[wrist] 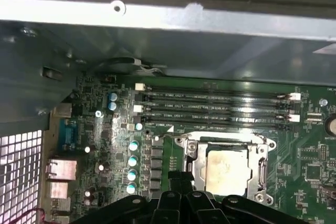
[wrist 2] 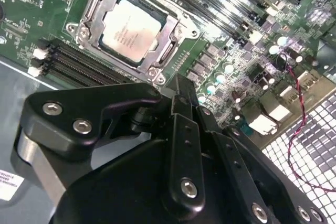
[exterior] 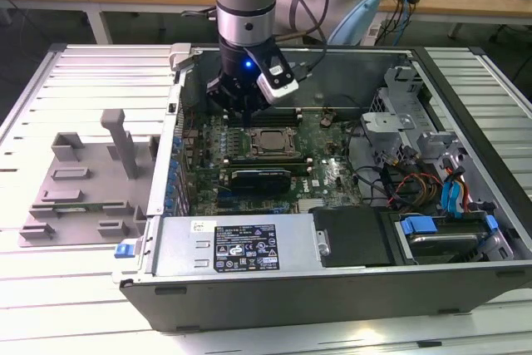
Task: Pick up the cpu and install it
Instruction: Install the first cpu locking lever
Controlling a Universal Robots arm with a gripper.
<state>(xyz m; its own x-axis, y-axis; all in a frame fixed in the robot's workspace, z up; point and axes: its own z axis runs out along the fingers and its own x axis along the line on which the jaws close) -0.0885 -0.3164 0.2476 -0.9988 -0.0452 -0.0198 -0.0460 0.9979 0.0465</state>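
Observation:
The cpu [exterior: 268, 140], a small square chip with a pale silvery top, lies flat in the metal-framed socket on the green motherboard [exterior: 332, 176] inside the open computer case. It shows in both wrist views [wrist 2: 131, 29] [wrist: 227, 170]. My gripper [exterior: 248, 115] hangs just above the board on the exterior view's left of the socket, on its far side. Its black fingers [wrist 2: 178, 98] are shut together with nothing between them, and they are apart from the chip. In the first wrist view the gripper [wrist: 180, 178] stands right beside the socket frame.
A grey plastic tray [exterior: 83, 180] with upright posts lies outside the case, to the exterior view's left. Memory slots [wrist: 215, 108] run along both sides of the socket. A long black module [exterior: 262, 176], the power supply [exterior: 241, 243] and case walls [exterior: 179, 122] hem in the board.

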